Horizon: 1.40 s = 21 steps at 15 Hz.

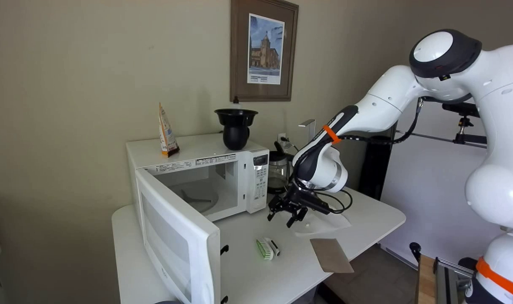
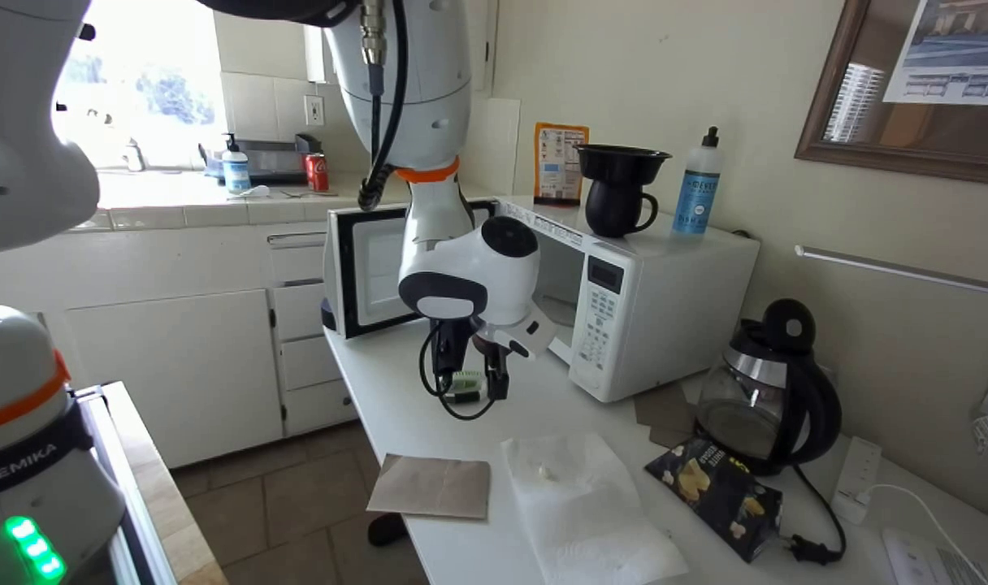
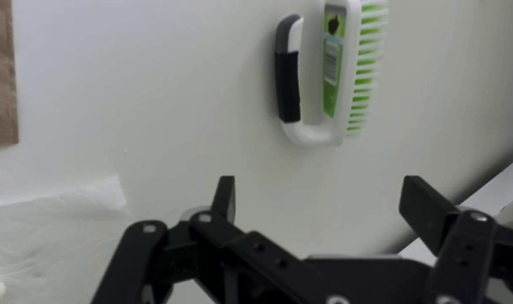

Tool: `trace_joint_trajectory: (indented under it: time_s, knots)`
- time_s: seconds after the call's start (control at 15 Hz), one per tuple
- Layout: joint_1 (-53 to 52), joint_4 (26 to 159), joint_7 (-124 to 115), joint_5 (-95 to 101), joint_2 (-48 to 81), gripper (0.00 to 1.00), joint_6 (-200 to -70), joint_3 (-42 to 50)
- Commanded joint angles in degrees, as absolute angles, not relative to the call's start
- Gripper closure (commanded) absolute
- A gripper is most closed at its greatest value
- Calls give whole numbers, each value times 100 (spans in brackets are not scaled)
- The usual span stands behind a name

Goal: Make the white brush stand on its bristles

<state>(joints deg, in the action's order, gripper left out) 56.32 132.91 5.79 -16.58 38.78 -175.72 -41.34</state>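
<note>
Okay, so going off the big white microwave [image 2: 689,309]: the small white-and-green brush [image 3: 333,84] is lying on its side on the white table [image 1: 250,278] out in front of it, near the microwave's wide-open door [image 1: 168,236]. Bristles [image 3: 368,59] point sideways toward that door, black-gripped handle [image 3: 287,86] faces away from it. The black two-finger gripper [image 3: 317,190] hangs above the table in front of the microwave's control panel [image 2: 601,317], jaws spread really wide, holding nothing, and apart from the brush. Out past the microwave's panel end you've got a flat white paper sheet [image 2: 575,504], plus a flat brown paper piece [image 2: 433,487] farther out front of the microwave. A glass coffee pot [image 2: 746,410] stands just beside the microwave. On top of the microwave: a black mug [image 2: 608,207] carrying a wide-rimmed black bowl [image 2: 621,165], a standing orange-and-white bag [image 2: 561,162] and a blue-labelled bottle [image 2: 695,199].
</note>
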Motion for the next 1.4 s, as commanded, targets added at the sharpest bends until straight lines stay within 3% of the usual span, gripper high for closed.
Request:
trace_joint_trajectory:
  time_s: [0.0,0.27,0.47,0.53,0.73,0.8,0.93,1.07,1.2,1.33]
  knots:
    - [5407,12946,710,-1500,4201,0,-16890,-3944]
    - [5237,12630,952,-1667,4441,0,-16403,-3812]
    - [5181,12440,1173,-1769,4586,22,-16177,-3740]
    - [5194,12387,1246,-1799,4633,24,-16118,-3740]
    - [5162,12282,1371,-1842,4715,54,-16014,-3672]
    - [5144,12269,1405,-1848,4717,56,-15971,-3637]
    - [5109,12269,1441,-1871,4709,50,-15986,-3580]
    - [5104,12264,1489,-1884,4715,53,-15982,-3559]
    - [5108,12273,1537,-1895,4709,69,-15963,-3551]
    - [5074,12264,1576,-1886,4722,78,-15954,-3537]
